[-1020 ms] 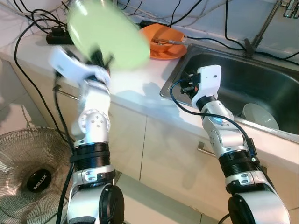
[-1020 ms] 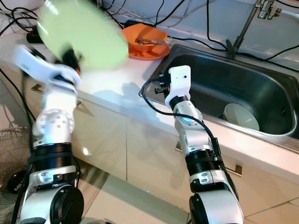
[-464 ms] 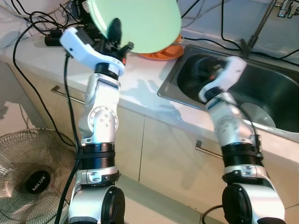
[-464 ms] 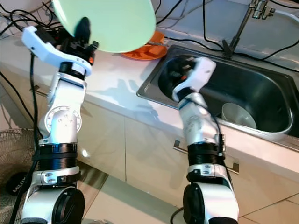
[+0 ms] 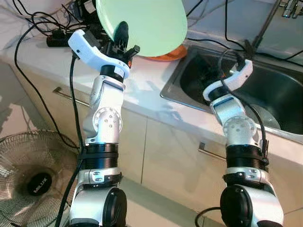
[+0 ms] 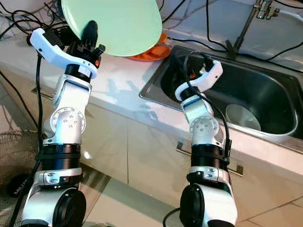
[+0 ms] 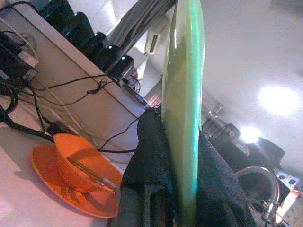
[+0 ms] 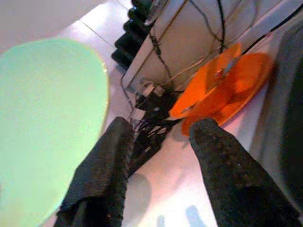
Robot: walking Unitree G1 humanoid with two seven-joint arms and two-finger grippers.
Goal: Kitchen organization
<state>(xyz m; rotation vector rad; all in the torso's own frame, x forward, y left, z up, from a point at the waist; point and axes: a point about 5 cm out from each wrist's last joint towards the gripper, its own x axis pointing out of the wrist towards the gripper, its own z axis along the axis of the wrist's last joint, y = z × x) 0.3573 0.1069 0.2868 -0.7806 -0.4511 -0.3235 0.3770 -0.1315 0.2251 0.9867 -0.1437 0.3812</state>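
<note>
My left claw [image 5: 122, 40] clenched the green plate [image 5: 142, 19] by its rim, high over the counter's [image 5: 142, 87] back edge, above the orange dish [image 6: 150, 51]. I judged it might slip or knock that dish, gripped so near the edge. My right claw [image 8: 161, 142] hung released over the sink's [image 6: 156, 90] left rim. Cables [image 5: 28, 23] crowded the counter's back left corner; its front stood open.
</note>
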